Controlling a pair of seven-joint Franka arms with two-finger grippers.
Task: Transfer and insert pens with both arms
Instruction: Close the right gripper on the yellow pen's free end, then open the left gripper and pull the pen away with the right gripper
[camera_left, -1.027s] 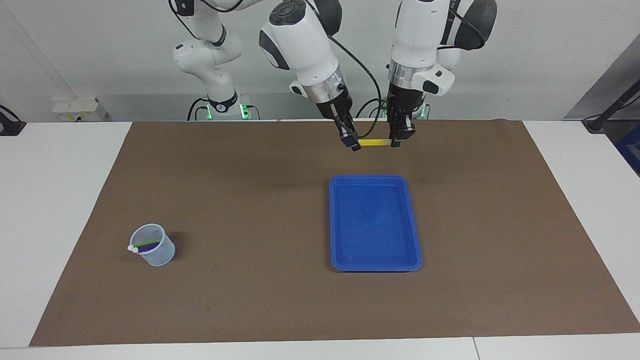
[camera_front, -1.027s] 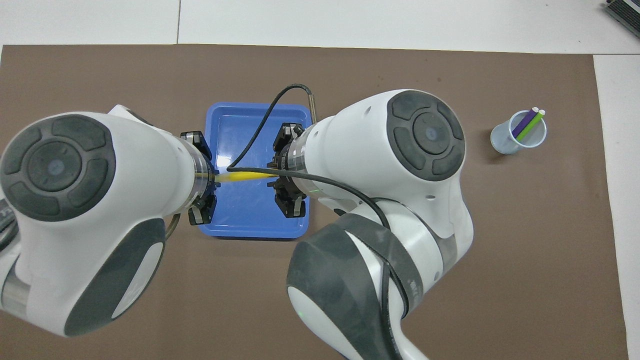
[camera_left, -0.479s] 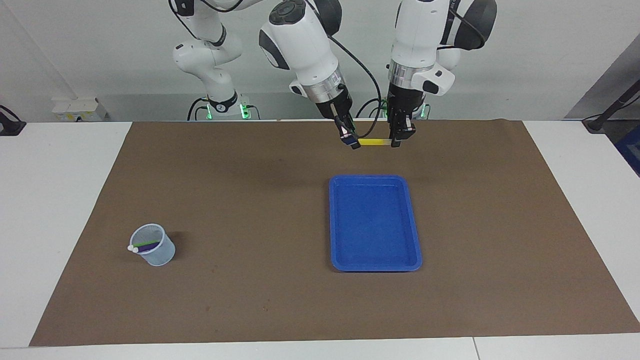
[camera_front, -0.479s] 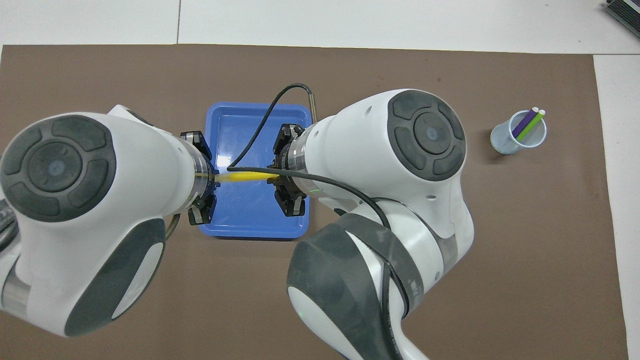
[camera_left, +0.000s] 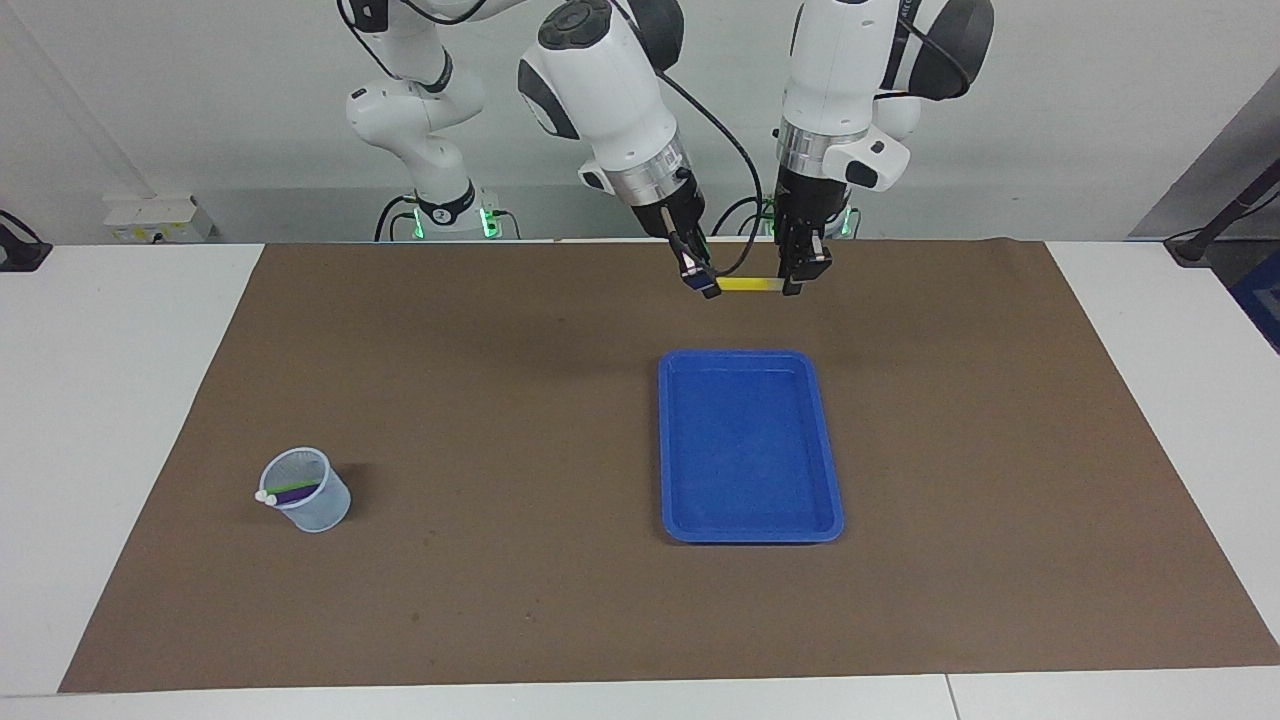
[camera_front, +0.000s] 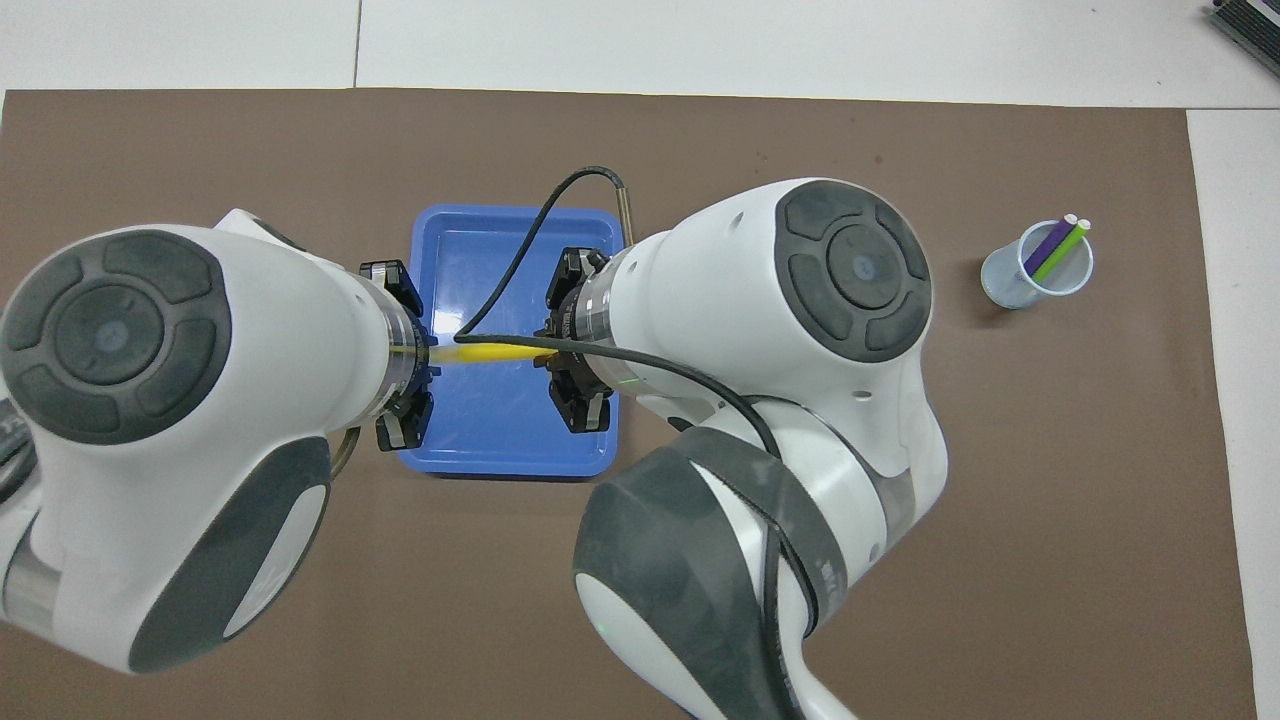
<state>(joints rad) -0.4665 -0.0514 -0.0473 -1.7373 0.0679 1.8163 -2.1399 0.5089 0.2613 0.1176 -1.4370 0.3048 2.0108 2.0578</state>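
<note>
While the right gripper holds it, the yellow pen (camera_left: 745, 284) hangs level over the mat.
Right gripper pinches one end and left gripper is opening to let go of the other; the blue tray (camera_left: 668, 440) and the cup (camera_left: 305, 510) sit well apart.

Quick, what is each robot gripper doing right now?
Left gripper: opening to let go of one end of the yellow pen, held level in the air.
Right gripper: shut on the pen's other end.

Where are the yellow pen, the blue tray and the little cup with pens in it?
yellow pen (camera_left: 744, 285), facing view, middle of its barrel.
blue tray (camera_left: 748, 445), facing view, its bare floor.
cup (camera_left: 318, 510), facing view, its outer wall.
</note>
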